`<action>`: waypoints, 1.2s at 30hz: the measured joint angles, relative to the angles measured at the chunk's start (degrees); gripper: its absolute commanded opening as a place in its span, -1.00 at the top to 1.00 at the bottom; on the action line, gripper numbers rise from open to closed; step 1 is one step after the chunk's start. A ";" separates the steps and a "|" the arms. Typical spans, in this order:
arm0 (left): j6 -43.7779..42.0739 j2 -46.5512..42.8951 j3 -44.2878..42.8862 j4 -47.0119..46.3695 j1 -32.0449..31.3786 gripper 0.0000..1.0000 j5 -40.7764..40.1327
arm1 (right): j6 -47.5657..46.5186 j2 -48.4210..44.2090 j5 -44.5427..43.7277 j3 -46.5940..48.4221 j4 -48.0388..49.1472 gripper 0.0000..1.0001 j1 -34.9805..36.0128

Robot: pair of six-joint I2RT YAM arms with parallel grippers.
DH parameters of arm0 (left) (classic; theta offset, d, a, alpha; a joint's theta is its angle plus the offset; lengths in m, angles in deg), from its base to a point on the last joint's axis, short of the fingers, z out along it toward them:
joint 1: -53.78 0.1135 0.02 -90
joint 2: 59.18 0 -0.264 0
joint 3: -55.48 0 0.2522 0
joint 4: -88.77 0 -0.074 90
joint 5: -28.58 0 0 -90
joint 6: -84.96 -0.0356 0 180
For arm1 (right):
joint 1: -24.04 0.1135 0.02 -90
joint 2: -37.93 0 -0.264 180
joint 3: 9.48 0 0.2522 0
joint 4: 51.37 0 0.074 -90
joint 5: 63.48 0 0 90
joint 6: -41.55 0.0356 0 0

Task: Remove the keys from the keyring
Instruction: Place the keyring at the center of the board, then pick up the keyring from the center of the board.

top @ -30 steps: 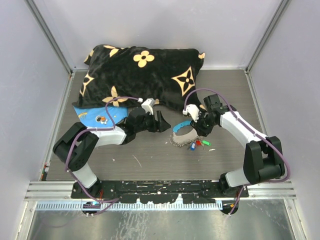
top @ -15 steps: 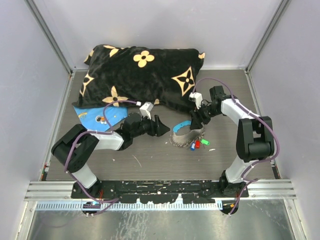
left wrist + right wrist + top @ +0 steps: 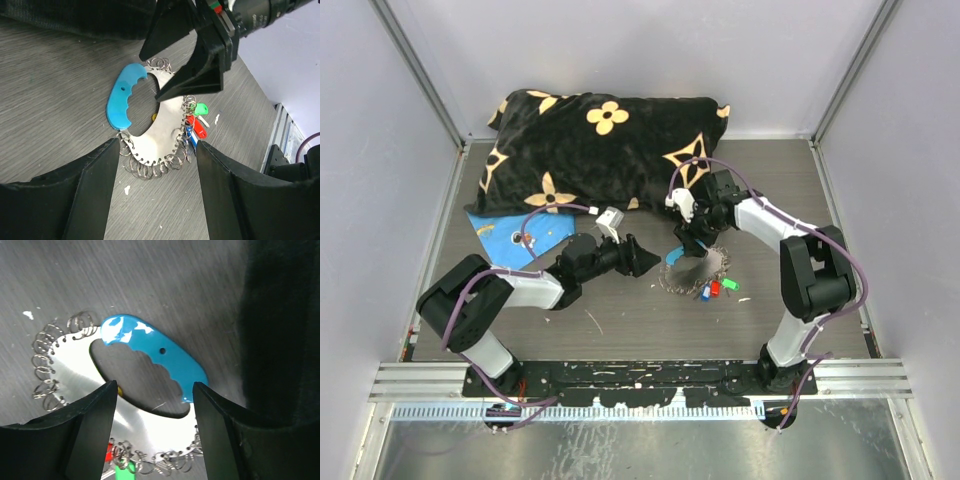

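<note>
The keyring is a flat silver crescent edged with small wire rings, with a light-blue curved section. It lies on the table in front of the pillow. The keys, with red, blue and green heads, hang at its right end. My right gripper hovers over the keyring, open, with its fingers straddling the blue section's end and the hole. My left gripper sits just left of the keyring, open and holding nothing, with the ringed edge beyond and below its fingertips.
A black pillow with gold flowers lies right behind the keyring, close to the right arm. A blue flat sheet lies at the left under the left arm's cable. Grey walls enclose the table on three sides.
The right arm has swung left from beside the keys to above the keyring, and its jaws have opened. The left gripper has shifted only slightly.
</note>
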 measured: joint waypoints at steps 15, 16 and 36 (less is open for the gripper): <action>0.00 0.00 1.01 -2.47 0.00 -0.28 -0.44 | -17.22 9.75 4.33 11.39 -8.98 -0.55 -3.28; 0.00 0.00 1.03 -2.62 0.00 -0.28 -0.44 | -18.03 10.27 4.42 11.89 -9.60 -0.55 -3.43; 0.11 0.00 1.99 -5.66 0.00 -0.28 -0.46 | -28.33 10.95 9.01 10.86 -11.52 -0.36 -1.36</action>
